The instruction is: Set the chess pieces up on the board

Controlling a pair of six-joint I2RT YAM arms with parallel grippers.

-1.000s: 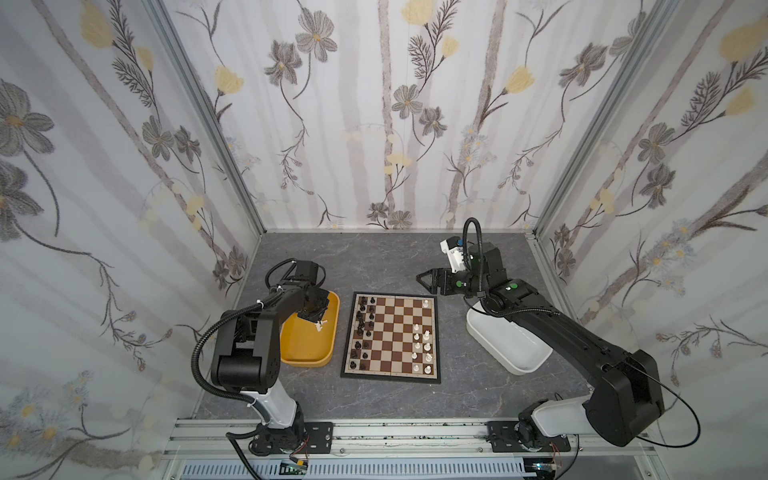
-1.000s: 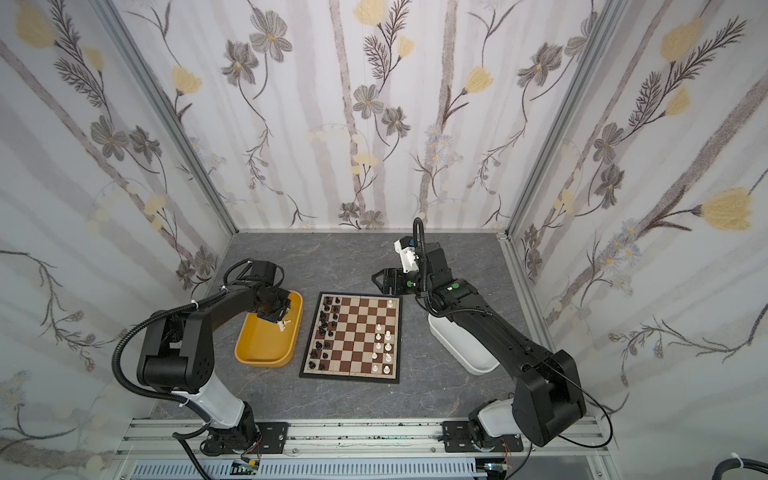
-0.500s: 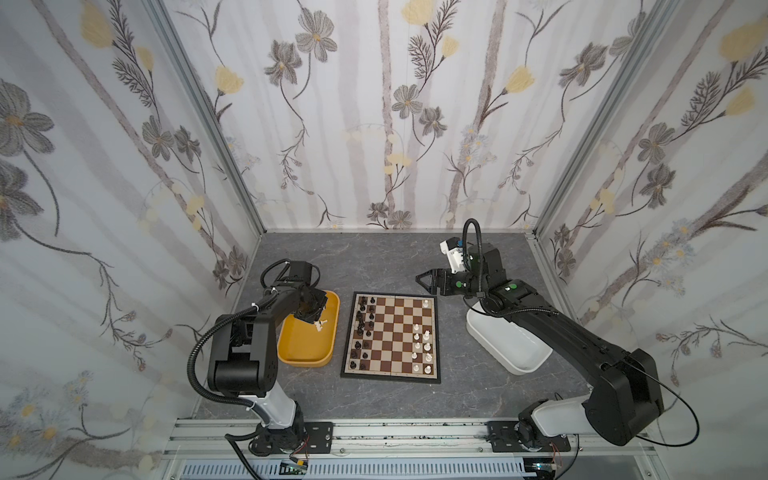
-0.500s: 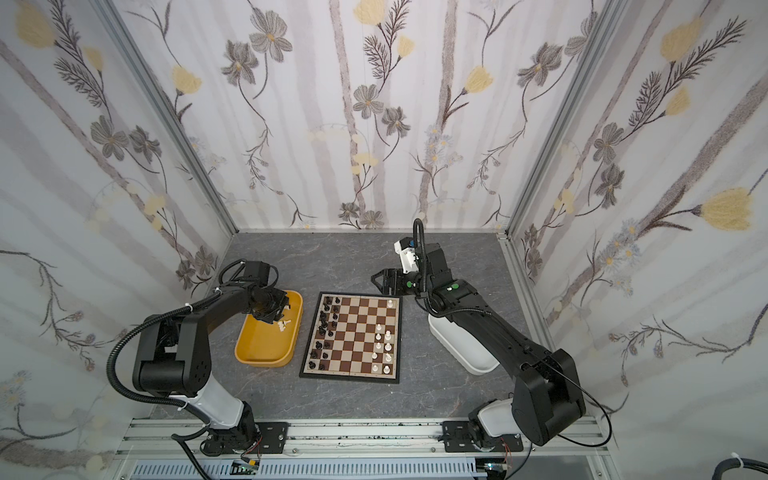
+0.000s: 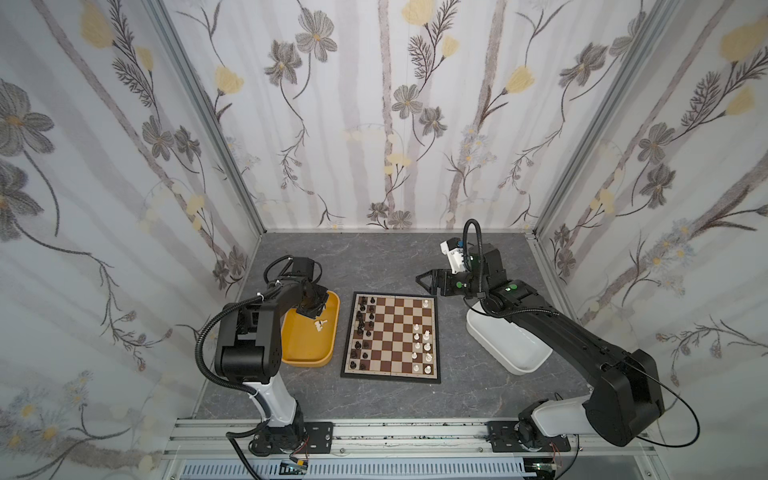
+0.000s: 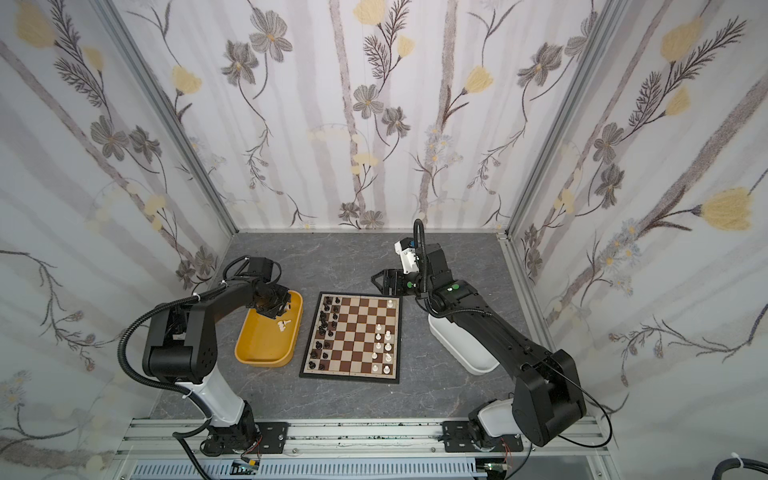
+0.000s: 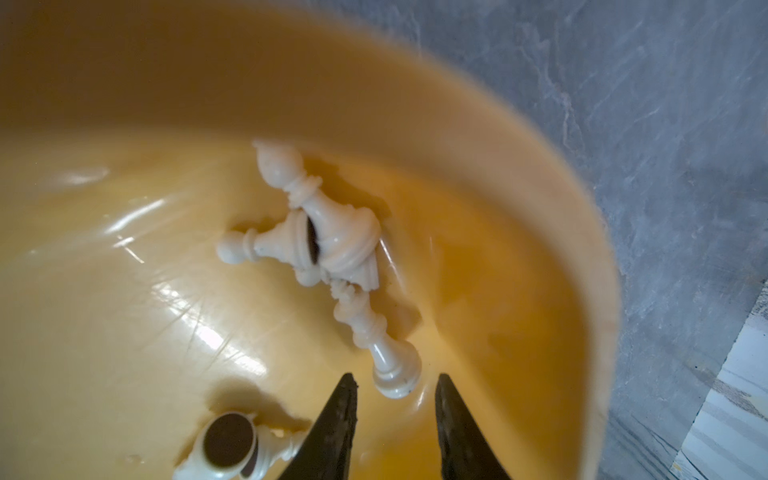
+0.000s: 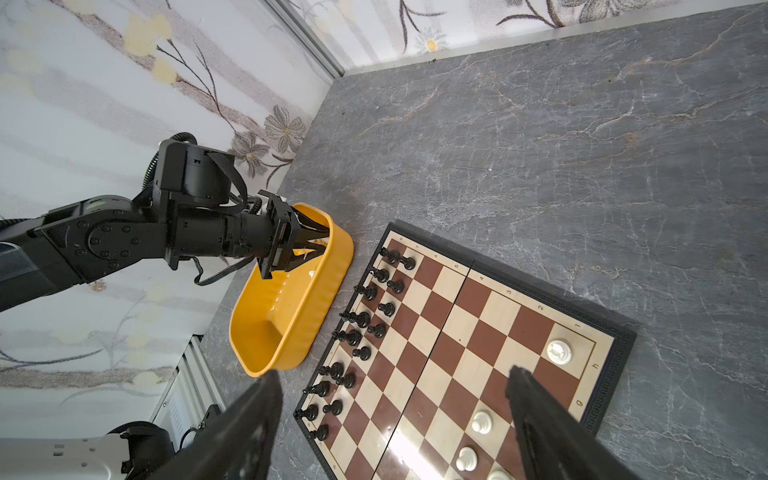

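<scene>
ITEM: L gripper [image 7: 395, 378]. Inside yellow tub [image 5: 309, 360], at its far end. Fingers parted by a narrow gap, nothing betw them; empty.

CHANGE vs 1 sec ago: L arm has re-posed a little and the gripper has barely shifted, same end of tub. R arm, board [image 5: 395, 332] and pcs on it show no visible change. No pc has left the tub.

ITEM: queen-type wht pc [image 7: 376, 345]. Lying flat, base just ahead of L tips, roughly in line w/ the gap, not gripped.

ITEM: wht bishop [image 7: 328, 212] + wht pawn [image 7: 266, 245]. Farther ahead of L tips, lying down, bunched against each other and the queen-type's head.

ITEM: 4th wht pc [image 7: 228, 446]. Tipped over, dark underside showing, right beside one L finger.

ITEM: R gripper [image 8: 394, 372]. Fingers wide apart, empty, hovering w/ board's far wht-side corner just below and ahead.

ITEM: blk pcs [image 5: 362, 328]. Two rows on board edge nearest L gripper; look complete.

ITEM: wht pcs on board [image 5: 427, 346]. On edge nearest R gripper, w/ gaps.

MEANING: pick not made yet. L prob. lining up on the queen-type base. Tub pcs lie flat and tangled, so a grab may drag neighbours.
</scene>
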